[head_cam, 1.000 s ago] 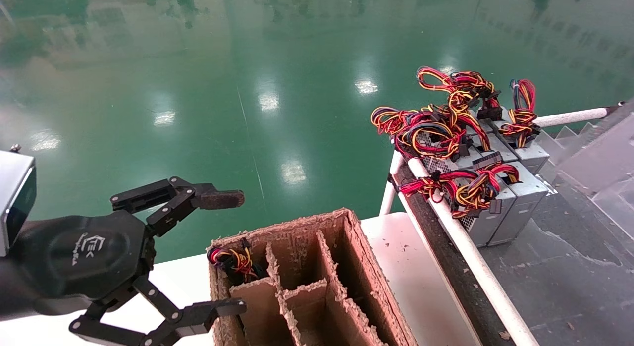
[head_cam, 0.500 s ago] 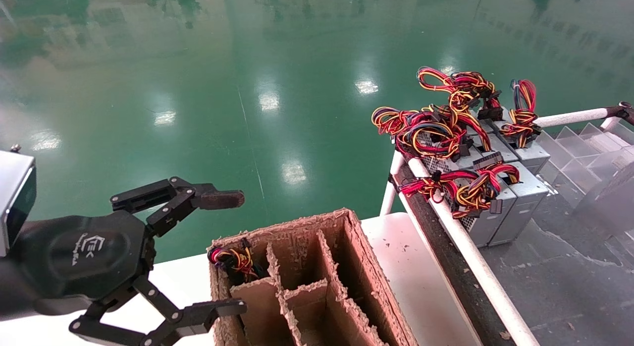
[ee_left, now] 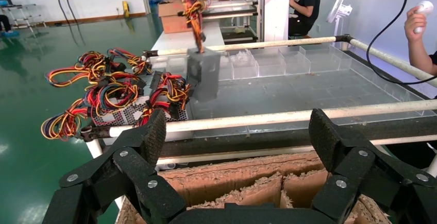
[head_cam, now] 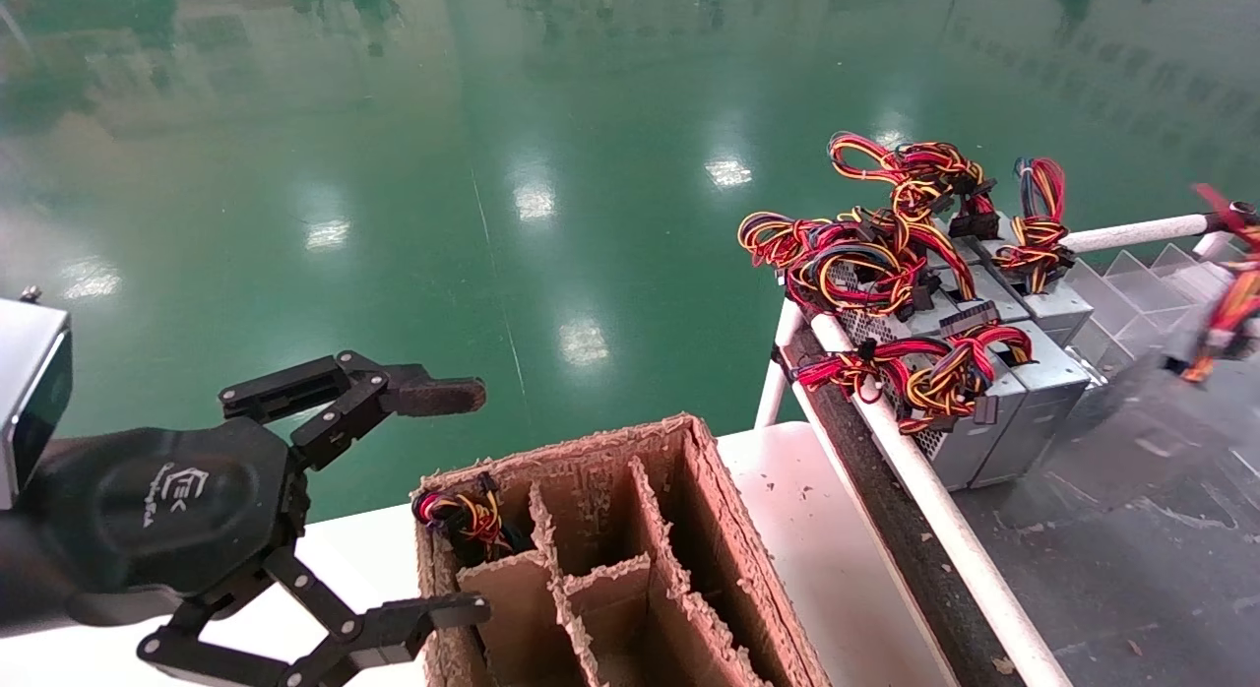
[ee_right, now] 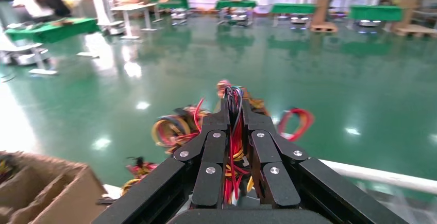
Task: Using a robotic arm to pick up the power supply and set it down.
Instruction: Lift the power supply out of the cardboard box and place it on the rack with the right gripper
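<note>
One power supply [ee_left: 203,72] dangling by its wires [ee_right: 233,131] from clenched right gripper [ee_right: 234,118], apt to slip free; left gripper [head_cam: 448,500] idle, spread wide.

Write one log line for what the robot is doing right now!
right gripper: shut on power supply wires, lifted over tray | left gripper: open, idle by cardboard box

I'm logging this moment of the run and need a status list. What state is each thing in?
Right hand: shut on the wire bundle of a power supply.
Carried power supply: hanging by its wires, off the surface, above the tray.
Left hand: open, empty, beside the cardboard box.
Cardboard box: open-topped, one corner cell holds wires.
Stacked power supplies: resting at the tray's corner, wires tangled on top.
</note>
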`<state>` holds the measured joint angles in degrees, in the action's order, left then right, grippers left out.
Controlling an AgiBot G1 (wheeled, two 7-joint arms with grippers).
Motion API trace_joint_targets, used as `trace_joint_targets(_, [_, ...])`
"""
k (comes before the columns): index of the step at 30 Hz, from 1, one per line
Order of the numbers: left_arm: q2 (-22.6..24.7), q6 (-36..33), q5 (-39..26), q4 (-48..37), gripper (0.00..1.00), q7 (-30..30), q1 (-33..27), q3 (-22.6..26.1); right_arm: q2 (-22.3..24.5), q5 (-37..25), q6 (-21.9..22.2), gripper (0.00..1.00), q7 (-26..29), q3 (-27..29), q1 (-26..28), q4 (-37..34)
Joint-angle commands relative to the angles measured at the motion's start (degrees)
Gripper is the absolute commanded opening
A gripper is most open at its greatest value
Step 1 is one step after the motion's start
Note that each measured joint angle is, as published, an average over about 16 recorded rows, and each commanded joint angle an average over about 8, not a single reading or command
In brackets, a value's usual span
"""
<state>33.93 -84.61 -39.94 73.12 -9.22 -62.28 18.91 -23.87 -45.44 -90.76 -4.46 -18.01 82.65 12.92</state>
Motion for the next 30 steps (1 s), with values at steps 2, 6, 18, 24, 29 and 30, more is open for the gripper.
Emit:
trace_joint_targets(2, [0.0, 0.0, 0.0, 0.0, 1.0, 0.0, 0.0, 0.0, -1.1, 0.3, 0.1, 0.0, -0.4, -0.5, -0.5, 1.6])
trace_joint_targets(6, [0.0, 0.0, 0.0, 0.0, 1.0, 0.0, 0.0, 0.0, -2.0, -0.4, 0.7, 0.0, -1.2, -1.4, 0.2, 1.9])
trace_joint_targets(18, [0.0, 0.0, 0.0, 0.0, 1.0, 0.0, 0.0, 0.0, -3.2, -2.7, 1.4, 0.0, -2.2, -3.2, 4.4, -2.0])
trace_joint_targets(24, [0.0, 0.0, 0.0, 0.0, 1.0, 0.0, 0.0, 0.0, -3.3, -3.3, 1.3, 0.0, -2.8, -3.7, 5.5, -4.1])
trace_joint_targets(29, [0.0, 0.0, 0.0, 0.0, 1.0, 0.0, 0.0, 0.0, -3.7, -3.7, 1.4, 0.0, -3.4, -4.1, 6.2, -5.3])
trace_joint_targets(30, [0.0, 0.0, 0.0, 0.0, 1.0, 0.0, 0.0, 0.0, -3.8, -3.8, 1.5, 0.0, -3.5, -4.2, 6.4, -5.4])
